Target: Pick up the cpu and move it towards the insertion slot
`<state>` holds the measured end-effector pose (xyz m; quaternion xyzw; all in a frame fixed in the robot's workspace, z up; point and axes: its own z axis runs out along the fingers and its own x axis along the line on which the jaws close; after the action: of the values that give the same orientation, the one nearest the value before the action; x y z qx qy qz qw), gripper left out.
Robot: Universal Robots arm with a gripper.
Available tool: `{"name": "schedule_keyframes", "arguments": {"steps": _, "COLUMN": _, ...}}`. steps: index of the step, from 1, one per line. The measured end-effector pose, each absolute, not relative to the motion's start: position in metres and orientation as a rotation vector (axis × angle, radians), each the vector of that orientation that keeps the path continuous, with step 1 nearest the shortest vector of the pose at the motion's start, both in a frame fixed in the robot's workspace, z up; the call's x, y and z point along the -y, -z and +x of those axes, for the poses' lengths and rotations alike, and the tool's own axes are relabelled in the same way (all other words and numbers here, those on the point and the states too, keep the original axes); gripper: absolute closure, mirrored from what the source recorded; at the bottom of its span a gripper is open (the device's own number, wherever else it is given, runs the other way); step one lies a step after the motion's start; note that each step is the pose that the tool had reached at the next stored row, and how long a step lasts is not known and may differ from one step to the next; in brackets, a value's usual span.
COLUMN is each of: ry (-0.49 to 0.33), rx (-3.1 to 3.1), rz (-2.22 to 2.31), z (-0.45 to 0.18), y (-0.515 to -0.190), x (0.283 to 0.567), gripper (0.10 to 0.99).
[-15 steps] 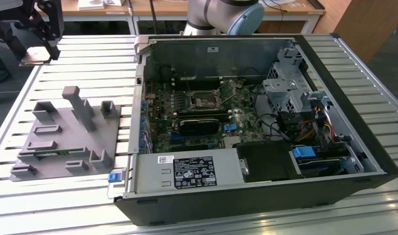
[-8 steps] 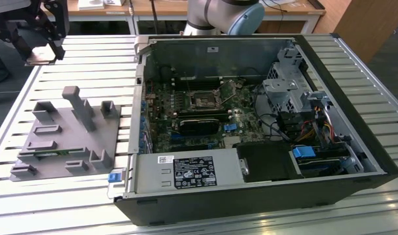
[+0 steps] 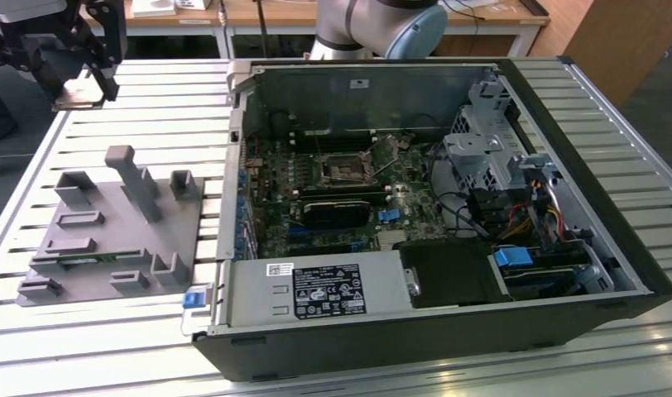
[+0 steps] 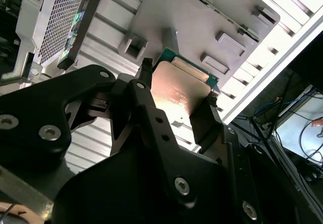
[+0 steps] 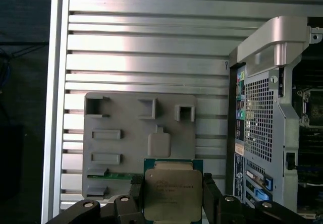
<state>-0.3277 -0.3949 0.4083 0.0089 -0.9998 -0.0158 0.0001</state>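
While the hand (image 3: 80, 89) clenches the cpu (image 5: 173, 191) by two edges above the tabletop's (image 3: 93, 347) far corner at the exterior view's left, the grey fixture (image 3: 115, 223) lies nearer, and the insertion slot (image 3: 344, 168) sits well apart rightward inside the open case (image 3: 424, 339).

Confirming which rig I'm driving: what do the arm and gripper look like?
The gripper is matte black: angular linkage plates fastened with silver socket-head screws and two slim black fingers. The arm is a silvery-grey tube with a pale blue joint cap.
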Motion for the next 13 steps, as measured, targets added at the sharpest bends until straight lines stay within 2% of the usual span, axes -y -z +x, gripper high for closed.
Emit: {"name": "schedule_keyframes", "arguments": {"steps": 13, "ry": 0.049, "rx": 3.141, "rz": 0.028, "z": -0.316, "y": -0.408, "x": 0.395, "gripper": 0.541}}
